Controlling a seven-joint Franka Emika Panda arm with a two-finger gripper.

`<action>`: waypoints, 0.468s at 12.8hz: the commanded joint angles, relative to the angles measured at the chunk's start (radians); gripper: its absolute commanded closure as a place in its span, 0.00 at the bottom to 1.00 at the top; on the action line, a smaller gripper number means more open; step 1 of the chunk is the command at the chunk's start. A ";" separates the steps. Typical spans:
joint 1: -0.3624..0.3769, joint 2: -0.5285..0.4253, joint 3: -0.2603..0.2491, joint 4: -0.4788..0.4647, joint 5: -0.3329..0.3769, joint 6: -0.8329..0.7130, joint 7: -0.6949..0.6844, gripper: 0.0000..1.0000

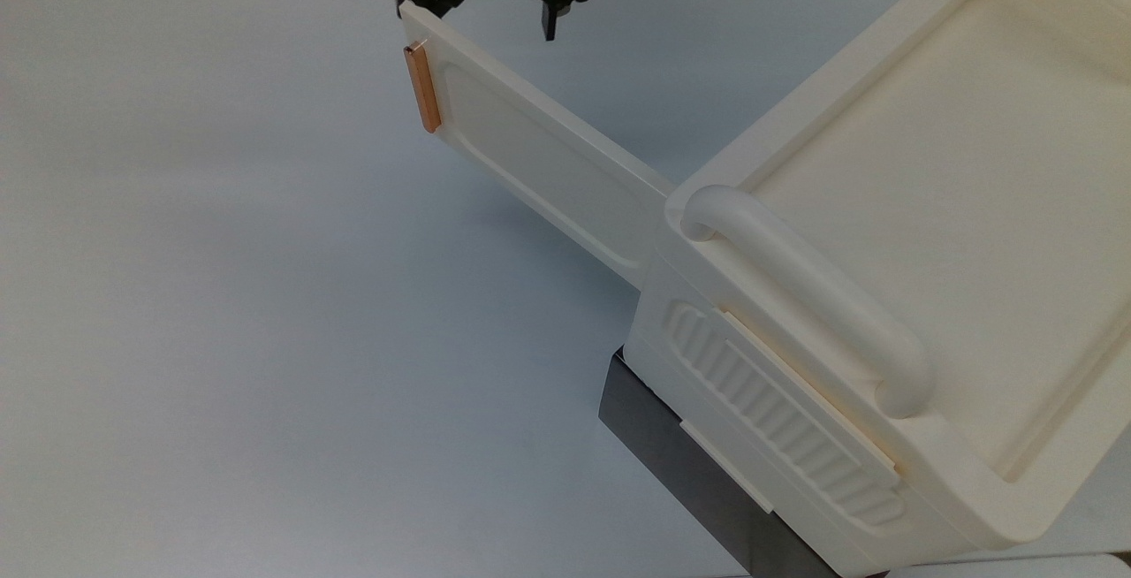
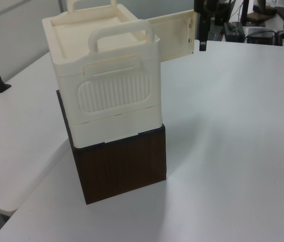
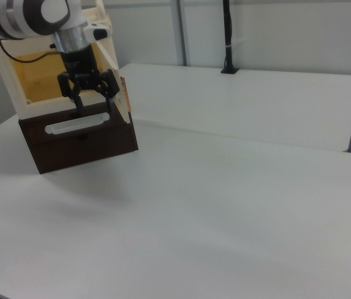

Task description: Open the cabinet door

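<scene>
gripper (image 1: 490, 8) body cropped by top edge
</scene>
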 commanded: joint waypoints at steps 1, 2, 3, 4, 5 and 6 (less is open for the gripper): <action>-0.058 -0.007 -0.001 -0.005 -0.018 -0.041 -0.024 0.00; -0.071 -0.011 -0.001 -0.005 -0.018 -0.041 -0.022 0.00; -0.089 -0.014 -0.001 -0.005 -0.018 -0.041 -0.007 0.00; -0.095 -0.015 0.002 -0.007 -0.018 -0.041 0.037 0.00; -0.114 -0.021 0.013 -0.005 -0.018 -0.040 0.115 0.00; -0.130 -0.033 0.025 -0.005 -0.018 -0.038 0.125 0.00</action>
